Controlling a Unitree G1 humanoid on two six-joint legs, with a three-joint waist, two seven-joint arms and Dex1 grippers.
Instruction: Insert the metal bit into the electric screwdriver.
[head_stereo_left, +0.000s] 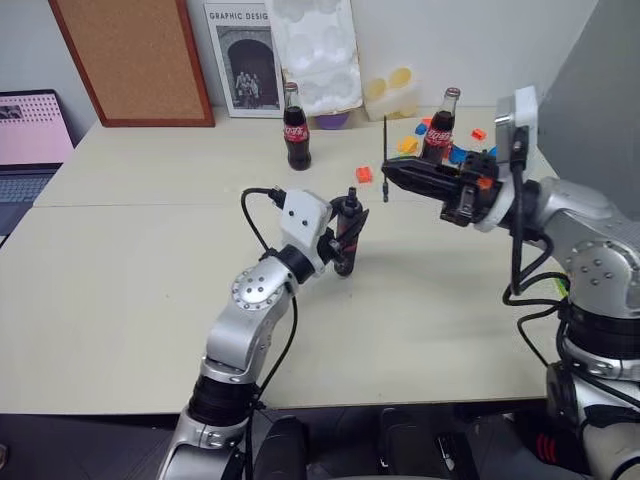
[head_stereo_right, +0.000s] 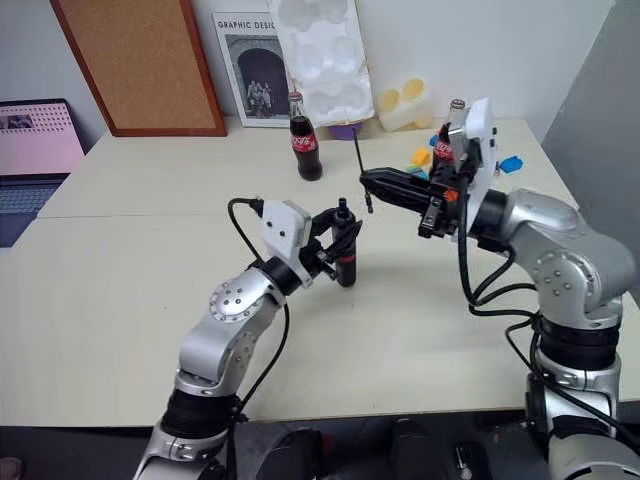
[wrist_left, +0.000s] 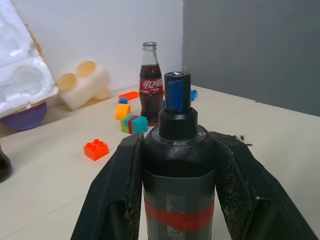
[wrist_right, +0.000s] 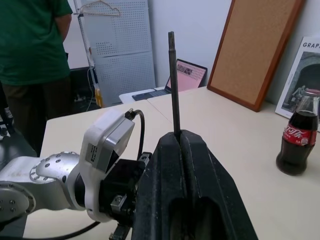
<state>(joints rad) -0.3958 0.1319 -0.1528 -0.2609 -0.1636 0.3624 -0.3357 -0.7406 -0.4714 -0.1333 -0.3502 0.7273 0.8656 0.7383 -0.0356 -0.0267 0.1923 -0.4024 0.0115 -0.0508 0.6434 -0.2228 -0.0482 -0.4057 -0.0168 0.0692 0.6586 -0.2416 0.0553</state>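
In the left eye view, the left gripper (head_stereo_left: 346, 232) clamps the electric screwdriver (head_stereo_left: 347, 235) upright near the middle of the table (head_stereo_left: 130, 280), its narrow tip upward, while the right gripper (head_stereo_left: 392, 176), up toward one o'clock from it, pinches the metal bit (head_stereo_left: 385, 158) so that the rod stands roughly vertical above and below the fingertips. The right eye view shows the same pair, the bit (head_stereo_right: 361, 170) apart from the screwdriver (head_stereo_right: 345, 248) and higher, with a cola bottle (head_stereo_right: 304, 138) behind at eleven o'clock. The left wrist view shows both fingers pressed against the black body above its red band. In the right wrist view the fingers are pressed together on the rod. The bit looks light, stiff and smooth, so it could pivot in a pinch; a hold near mid-length seems safest.
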